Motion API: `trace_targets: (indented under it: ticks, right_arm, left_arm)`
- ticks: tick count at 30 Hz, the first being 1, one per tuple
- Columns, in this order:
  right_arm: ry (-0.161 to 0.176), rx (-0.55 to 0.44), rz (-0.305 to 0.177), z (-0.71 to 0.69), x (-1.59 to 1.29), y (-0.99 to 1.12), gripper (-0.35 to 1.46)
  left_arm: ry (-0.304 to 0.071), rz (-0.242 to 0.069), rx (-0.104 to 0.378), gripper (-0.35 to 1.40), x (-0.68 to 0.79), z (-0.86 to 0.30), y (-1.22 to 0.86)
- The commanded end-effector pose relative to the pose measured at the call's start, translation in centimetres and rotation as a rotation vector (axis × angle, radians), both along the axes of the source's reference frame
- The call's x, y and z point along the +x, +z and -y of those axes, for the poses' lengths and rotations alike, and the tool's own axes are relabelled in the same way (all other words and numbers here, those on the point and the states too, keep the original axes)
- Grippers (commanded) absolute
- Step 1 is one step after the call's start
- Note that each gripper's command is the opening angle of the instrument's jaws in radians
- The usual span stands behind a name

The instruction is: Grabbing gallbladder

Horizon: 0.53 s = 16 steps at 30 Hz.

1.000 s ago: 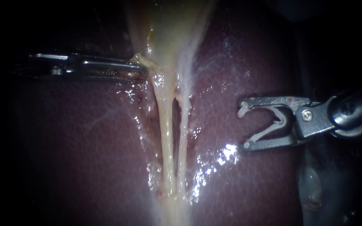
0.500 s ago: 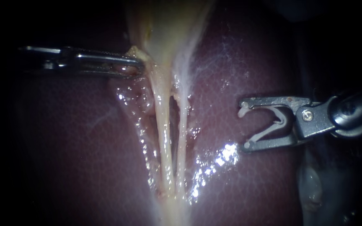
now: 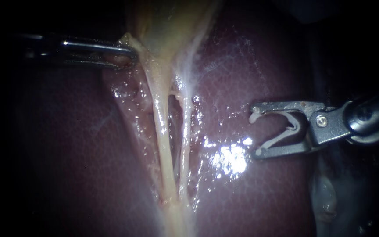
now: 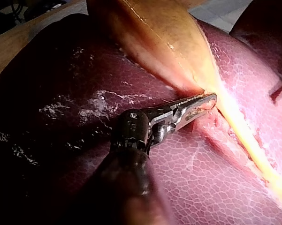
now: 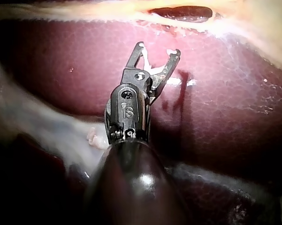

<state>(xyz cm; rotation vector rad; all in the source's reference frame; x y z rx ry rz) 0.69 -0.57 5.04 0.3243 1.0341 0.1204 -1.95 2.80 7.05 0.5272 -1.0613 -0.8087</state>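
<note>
L instrument (image 3: 127, 53) comes in across the liver (image 3: 264, 66) from its left side. Its jaws are clamped on a pale fold at the narrow end of the gallbladder (image 3: 167, 26), one jaw each side of the fold. L wrist view confirms: the toothed jaws of the L instrument (image 4: 199, 104) pinch the tissue right where the tan gallbladder (image 4: 155, 42) tapers down onto the liver (image 4: 61, 93).

The gallbladder lies along the middle of the liver and runs out at the top of the endoscope view. Below the grip it narrows into a thicker tube (image 3: 163, 136) w/ a thinner tube (image 3: 184, 145) just beside it; the two meet lower down.

R instrument (image 3: 255, 131) hangs over the liver near its right edge, well apart from both tubes. Its jaws stand wide w/ a white clip (image 3: 277, 138) seated between them, touching both. R wrist view: R instrument (image 5: 158, 48) sits above the liver (image 5: 225, 117), clear of tissue.
</note>
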Motion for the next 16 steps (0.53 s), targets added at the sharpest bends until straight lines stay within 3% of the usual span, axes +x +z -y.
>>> trace_targets:
  ticks: [1,16]
  right_arm:
    - [0.000,0.000,0.000,0.00,0.00,0.00,0.50]
    - [0.000,0.000,0.000,0.00,0.00,0.00,0.50]
  left_arm:
    - [0.000,0.000,0.000,-0.35,0.00,0.00,0.00]
    - [0.000,-0.001,-0.001,-0.35,0.00,0.01,0.01]
